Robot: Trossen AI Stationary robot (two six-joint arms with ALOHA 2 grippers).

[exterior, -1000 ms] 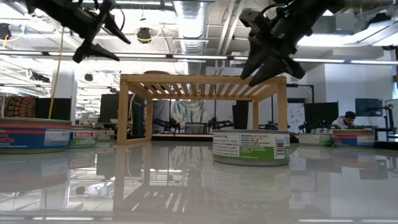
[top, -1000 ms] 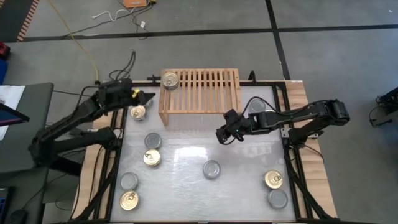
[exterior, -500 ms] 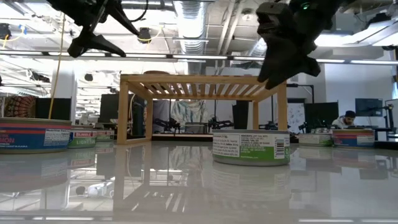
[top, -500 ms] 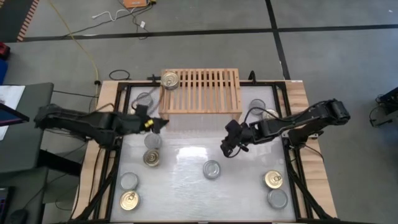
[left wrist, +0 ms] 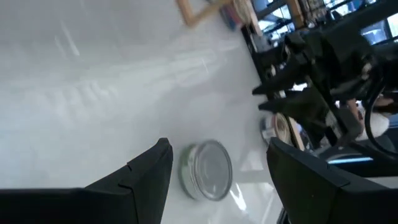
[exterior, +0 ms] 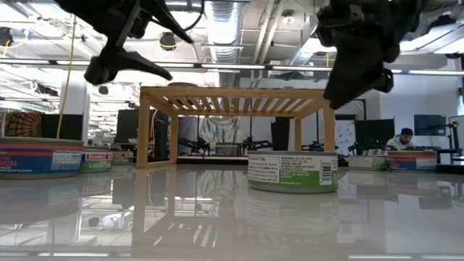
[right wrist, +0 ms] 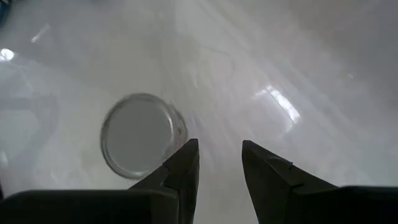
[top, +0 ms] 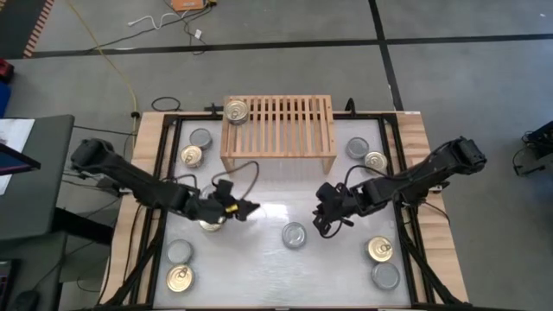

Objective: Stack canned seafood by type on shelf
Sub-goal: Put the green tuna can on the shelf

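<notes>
The light-wood shelf (top: 278, 125) stands at the table's far edge, with one gold-topped can (top: 235, 111) on its left end. Other canned seafood stands about the table. A silver-topped can (top: 294, 235) sits near the middle on its base, also seen in the low view (exterior: 292, 171). My left gripper (top: 246, 207) hangs open above the table left of that can, pointing toward it (left wrist: 208, 169). My right gripper (top: 324, 226) hangs open just right of the can, tipped downward; the can (right wrist: 140, 142) lies beside its fingers, not between them.
A gold can (top: 210, 222) lies partly under the left arm. Cans stand at the near left (top: 179, 278), near right (top: 379, 250), far left (top: 192, 155) and far right (top: 375, 161). The two grippers face each other across the middle.
My left gripper has swung from beside the shelf's left end toward the near edge and the table's middle, sinking and rolling as it went. My right gripper has drifted toward the near edge, closer to the silver can. No can has moved.
</notes>
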